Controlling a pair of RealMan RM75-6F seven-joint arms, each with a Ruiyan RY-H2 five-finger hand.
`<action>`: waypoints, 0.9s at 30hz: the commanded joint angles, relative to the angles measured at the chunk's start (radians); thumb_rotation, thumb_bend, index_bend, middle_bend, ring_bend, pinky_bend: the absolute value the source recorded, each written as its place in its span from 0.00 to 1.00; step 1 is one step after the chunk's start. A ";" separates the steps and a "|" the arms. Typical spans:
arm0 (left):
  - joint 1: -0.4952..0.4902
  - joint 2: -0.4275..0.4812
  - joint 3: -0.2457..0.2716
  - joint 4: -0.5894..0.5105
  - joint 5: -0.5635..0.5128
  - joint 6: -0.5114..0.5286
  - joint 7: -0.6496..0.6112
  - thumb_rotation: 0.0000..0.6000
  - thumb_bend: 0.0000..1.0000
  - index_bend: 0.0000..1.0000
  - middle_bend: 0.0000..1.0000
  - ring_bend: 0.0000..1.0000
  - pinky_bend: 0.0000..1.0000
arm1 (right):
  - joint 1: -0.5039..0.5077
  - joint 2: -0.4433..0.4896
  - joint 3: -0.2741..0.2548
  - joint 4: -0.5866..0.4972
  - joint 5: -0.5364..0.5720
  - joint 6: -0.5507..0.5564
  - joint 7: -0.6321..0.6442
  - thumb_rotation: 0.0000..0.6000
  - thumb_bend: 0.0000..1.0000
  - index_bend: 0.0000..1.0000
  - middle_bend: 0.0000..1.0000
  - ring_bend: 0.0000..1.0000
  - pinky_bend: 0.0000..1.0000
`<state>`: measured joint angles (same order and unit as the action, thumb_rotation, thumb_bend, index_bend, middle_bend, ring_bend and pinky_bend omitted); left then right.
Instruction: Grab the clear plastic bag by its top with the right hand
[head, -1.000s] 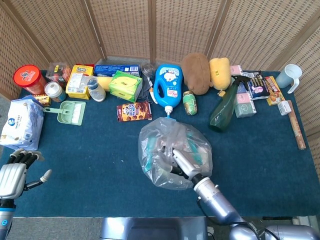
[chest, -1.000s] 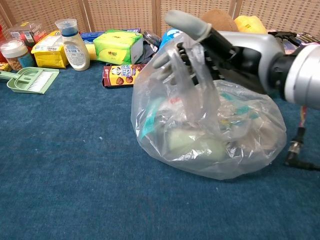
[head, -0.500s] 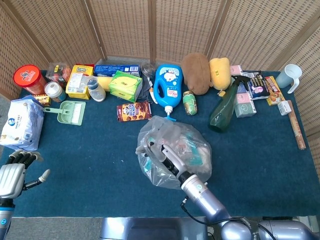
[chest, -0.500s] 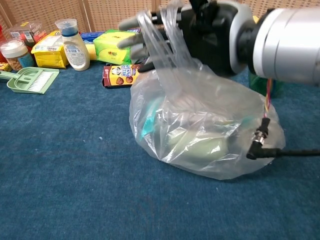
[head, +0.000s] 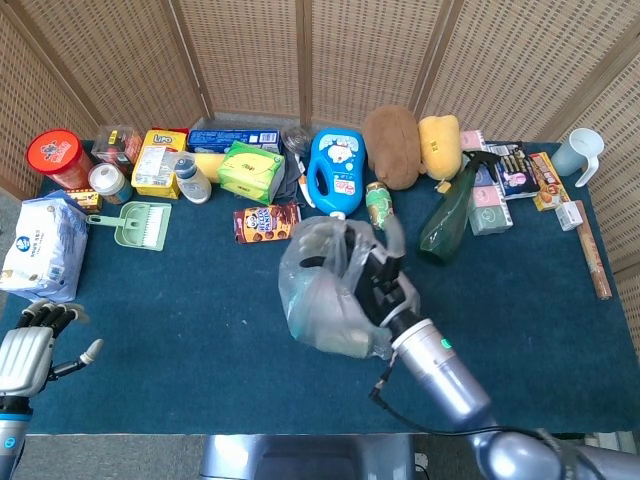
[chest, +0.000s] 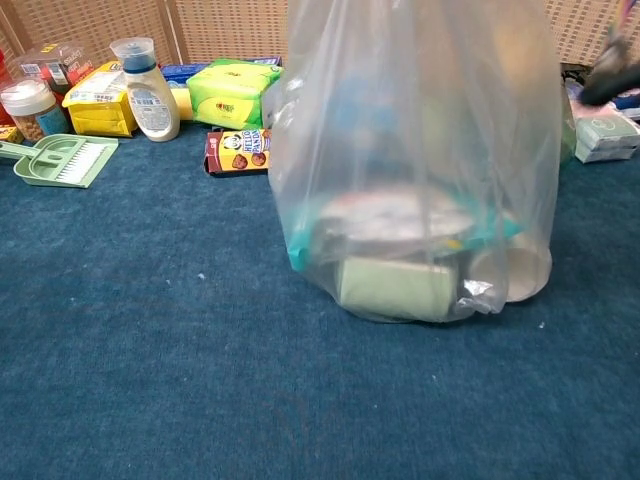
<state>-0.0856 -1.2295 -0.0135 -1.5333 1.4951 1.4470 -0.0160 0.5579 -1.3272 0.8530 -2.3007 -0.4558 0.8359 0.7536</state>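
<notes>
The clear plastic bag (head: 322, 295) holds several packaged items and sits mid-table. In the chest view the bag (chest: 420, 200) is pulled tall and taut, its top running out of the upper edge, its base at or just above the blue cloth. My right hand (head: 385, 280) grips the gathered top of the bag from its right side, with fingers wrapped in the plastic. The chest view does not clearly show that hand. My left hand (head: 30, 350) hovers at the front left corner, fingers apart, holding nothing.
Along the back stand a blue detergent bottle (head: 335, 170), a green spray bottle (head: 445, 215), a cookie box (head: 268, 222), a green tissue pack (chest: 235, 92) and a green dustpan (head: 140, 222). A white sack (head: 40, 245) lies at the left edge.
My right hand has closed on the bag's top and risen, drawing the slumped bag upright and taut. The hand has left the chest view. The left hand has stayed put.
</notes>
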 joint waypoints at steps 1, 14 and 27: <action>0.002 0.002 0.001 -0.003 0.000 0.003 0.002 0.00 0.21 0.39 0.32 0.23 0.13 | -0.055 0.106 0.126 -0.036 0.123 -0.048 0.118 0.04 0.27 0.42 0.47 0.51 0.59; 0.014 0.013 0.011 -0.033 0.019 0.027 0.014 0.00 0.21 0.39 0.32 0.23 0.13 | -0.238 0.313 0.420 -0.027 0.300 -0.170 0.361 1.00 0.48 0.57 0.70 0.79 0.92; 0.027 0.033 0.015 -0.062 0.023 0.043 0.035 0.00 0.21 0.39 0.32 0.23 0.13 | -0.329 0.358 0.510 0.032 0.277 -0.341 0.456 1.00 0.49 0.57 0.70 0.79 0.93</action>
<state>-0.0590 -1.1966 0.0020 -1.5954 1.5182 1.4895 0.0187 0.2308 -0.9706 1.3609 -2.2709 -0.1763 0.4975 1.2070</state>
